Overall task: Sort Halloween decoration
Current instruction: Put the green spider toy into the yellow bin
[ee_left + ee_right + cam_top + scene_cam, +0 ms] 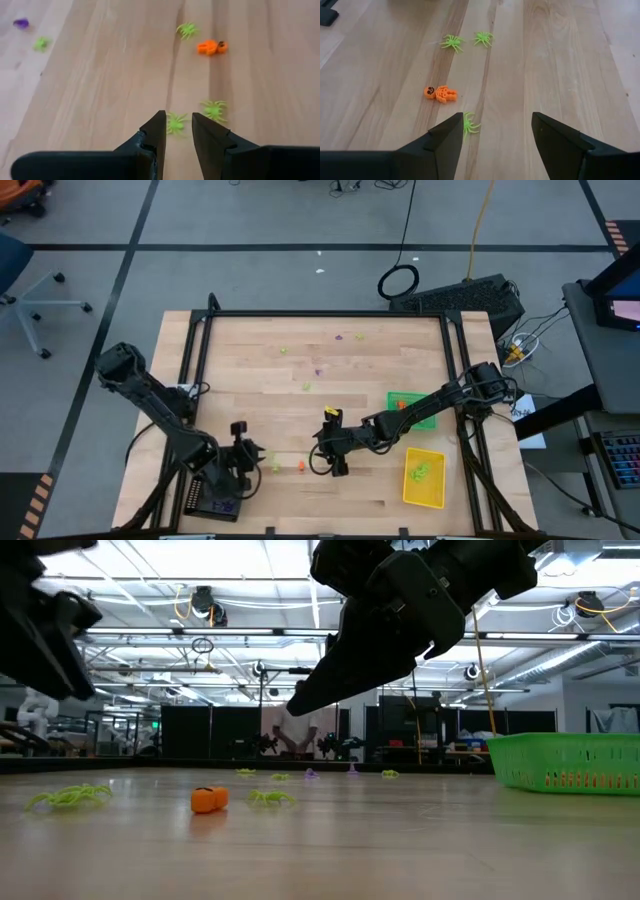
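Wooden planks are forming the table (330,480), which is standing in a big hall with grey floor. Near the lower middle of the high view the right gripper (338,465) is hanging above the wood with its fingers wide apart and nothing between them; in its wrist view a lime spider (470,125) is lying just beside one finger and an orange skeleton figure (440,93) a little further. At lower left the left gripper (252,463) is hovering half open, empty, with another green spider (176,122) lying just ahead of its tips. More Halloween decoration (318,370) is scattered towards the upper middle of the table. The green tray (430,418) and yellow tray (408,492) are sitting at lower right, the black tray (196,500) at lower left.

These trinkets are probably very light, stiff plastic, and thin legs may slip; pinching across the body seems safest. No writing is readable anywhere.
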Available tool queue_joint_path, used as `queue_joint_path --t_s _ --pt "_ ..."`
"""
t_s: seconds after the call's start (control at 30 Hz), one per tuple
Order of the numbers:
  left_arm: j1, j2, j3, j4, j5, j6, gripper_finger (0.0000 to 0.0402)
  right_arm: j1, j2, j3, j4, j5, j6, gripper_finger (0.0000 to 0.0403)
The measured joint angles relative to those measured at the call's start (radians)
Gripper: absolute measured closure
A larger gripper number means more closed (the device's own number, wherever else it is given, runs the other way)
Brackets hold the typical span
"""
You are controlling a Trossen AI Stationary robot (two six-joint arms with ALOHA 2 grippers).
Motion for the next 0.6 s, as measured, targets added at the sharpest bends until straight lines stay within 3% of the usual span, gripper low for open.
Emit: queue_joint_path --t_s 0.17,0.37,0.6 --pt "0.053 0.001 -0.014 -0.002 0.084 0.072 0.0309 0.0 0.0 0.0 0.0 0.0 0.0 0.0181" --pt "0.155 0.002 -0.028 -0.002 0.266 0.307 0.0309 0.0 0.0 0.0 -0.002 0.002 0.0 0.0181" --pt "0.26 0.002 -0.032 0.005 0.394 0.566 0.0309 0.0 0.0 0.0 -0.009 0.003 0.0 0.0181"
